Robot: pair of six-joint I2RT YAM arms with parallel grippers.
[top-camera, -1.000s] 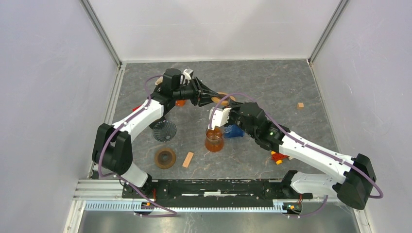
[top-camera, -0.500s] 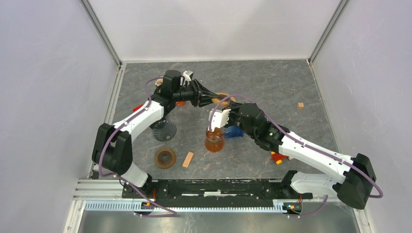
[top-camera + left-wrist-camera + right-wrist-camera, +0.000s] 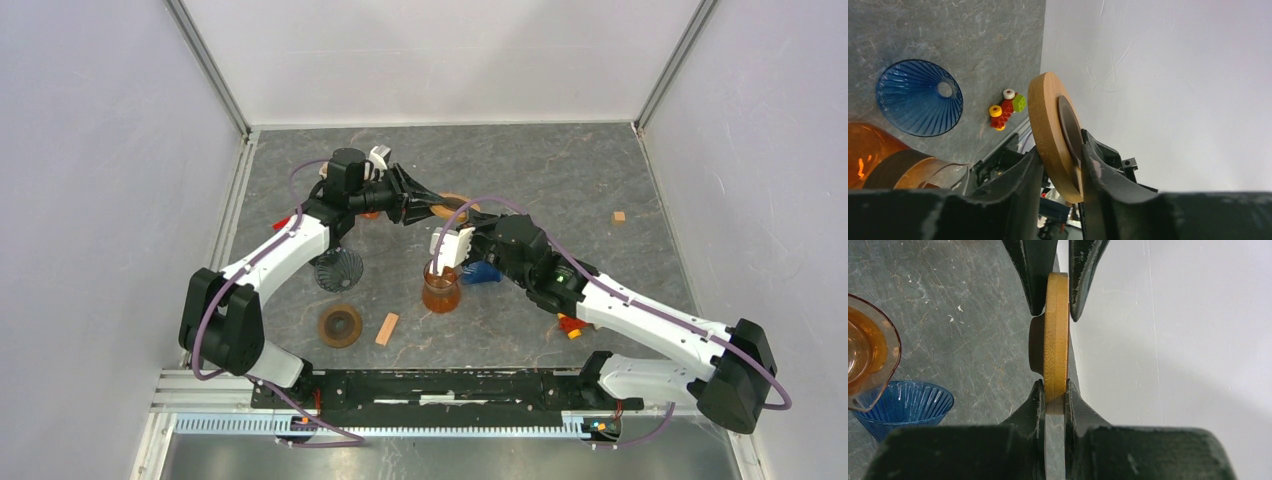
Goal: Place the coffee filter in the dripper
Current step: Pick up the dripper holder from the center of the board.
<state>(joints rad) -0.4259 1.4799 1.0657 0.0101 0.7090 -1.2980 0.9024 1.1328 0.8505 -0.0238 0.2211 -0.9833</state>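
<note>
Dripper [image 3: 903, 402] (blue) near right hand [image 3: 1054, 392]

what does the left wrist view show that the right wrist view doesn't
Only the left wrist view: a red toy brick cluster and the hole at the bottom of the blue dripper. Only the right wrist view: the wooden disc edge-on, with the right gripper's pincers gripping opposite faces. Both: the disc, the dripper and the orange carafe.
</note>
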